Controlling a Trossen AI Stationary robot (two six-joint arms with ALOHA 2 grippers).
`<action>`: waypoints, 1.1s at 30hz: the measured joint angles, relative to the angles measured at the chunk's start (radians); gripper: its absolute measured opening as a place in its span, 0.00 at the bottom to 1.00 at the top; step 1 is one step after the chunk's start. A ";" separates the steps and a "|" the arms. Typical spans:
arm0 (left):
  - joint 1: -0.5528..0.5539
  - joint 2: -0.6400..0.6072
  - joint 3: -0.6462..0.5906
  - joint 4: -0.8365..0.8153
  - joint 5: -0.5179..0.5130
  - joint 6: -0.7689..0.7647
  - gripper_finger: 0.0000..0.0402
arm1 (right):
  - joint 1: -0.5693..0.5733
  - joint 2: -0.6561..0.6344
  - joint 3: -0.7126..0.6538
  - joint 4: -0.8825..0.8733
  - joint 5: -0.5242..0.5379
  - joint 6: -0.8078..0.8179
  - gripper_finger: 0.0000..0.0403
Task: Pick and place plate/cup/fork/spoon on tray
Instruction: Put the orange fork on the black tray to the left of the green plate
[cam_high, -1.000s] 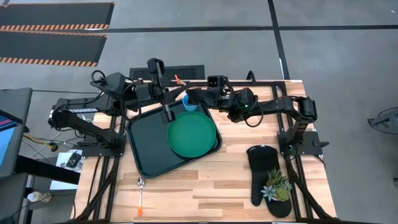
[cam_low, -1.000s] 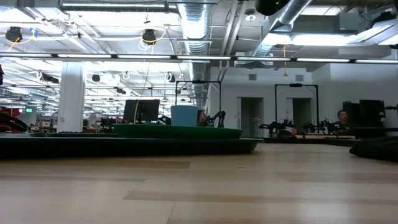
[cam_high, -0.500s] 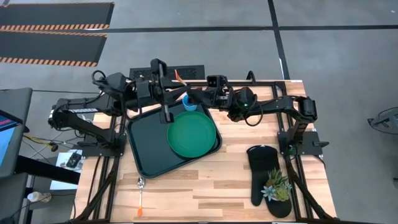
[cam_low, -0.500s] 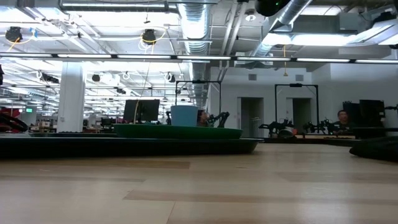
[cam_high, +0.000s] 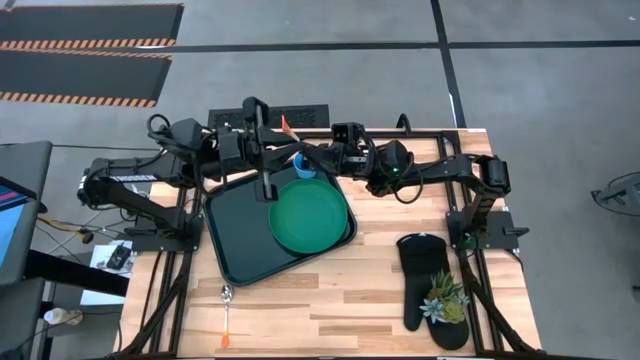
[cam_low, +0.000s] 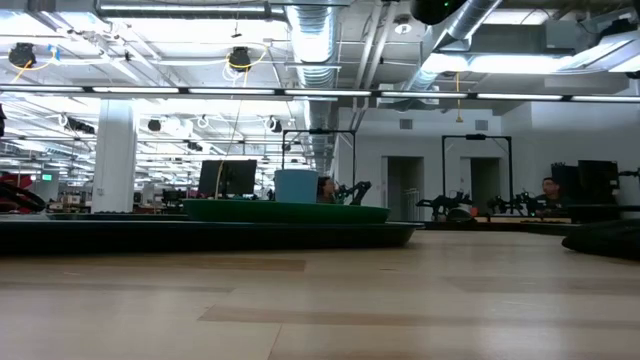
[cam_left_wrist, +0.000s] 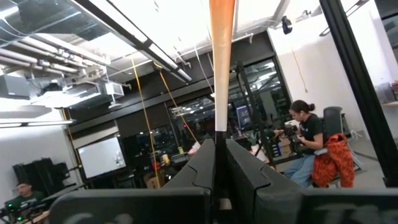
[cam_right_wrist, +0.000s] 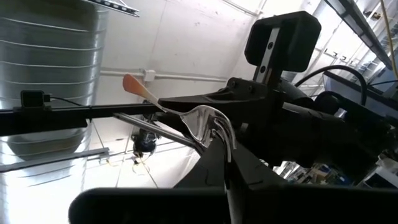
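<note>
The fork (cam_high: 286, 125), with an orange handle and silver tines, hangs in the air over the tray's far edge, between both grippers. My left gripper (cam_high: 288, 146) reaches in from the table's left and is shut on it. My right gripper (cam_high: 313, 155) reaches in from the right and is shut on its tined end. The green plate (cam_high: 308, 215) lies on the dark tray (cam_high: 232, 225). The light blue cup (cam_high: 305, 166) stands at the tray's far right corner, just below the grippers. The spoon (cam_high: 227, 296) lies on the table near the front left. My left gripper pinches the fork at the lower end of its orange handle (cam_left_wrist: 216, 134) between its two fingers (cam_left_wrist: 249, 174). The handle stands up from the fingertips, across the fingers. The fork is clear of the table. My right gripper pinches the fork's silver tined end (cam_right_wrist: 222, 138) between its two fingers, coming from the table's right. The curved tines (cam_right_wrist: 199, 121) rise just beyond the fingertips, and the orange handle tip (cam_right_wrist: 134, 84) points away past my left gripper.
A black oven mitt (cam_high: 425, 285) and a small potted plant (cam_high: 445, 298) lie on the table's right side. The black frame rails (cam_high: 440, 135) run along the far edge. Bare wood shows in front of the tray.
My right gripper has shut on the fork's tined end. My left gripper has turned the fork a little. Plate, cup and tray have not moved.
</note>
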 joint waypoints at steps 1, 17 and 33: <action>-0.001 0.000 0.000 -0.001 0.000 -0.002 0.02 | 0.000 0.000 0.000 -0.004 0.000 0.000 0.02; -0.030 -0.006 0.003 -0.148 -0.061 -0.092 0.37 | -0.025 -0.040 -0.002 -0.014 -0.071 -0.034 0.00; -0.040 -0.230 0.000 -0.872 -0.179 -0.543 0.55 | -0.292 -0.342 0.001 -0.956 -0.223 -0.516 0.00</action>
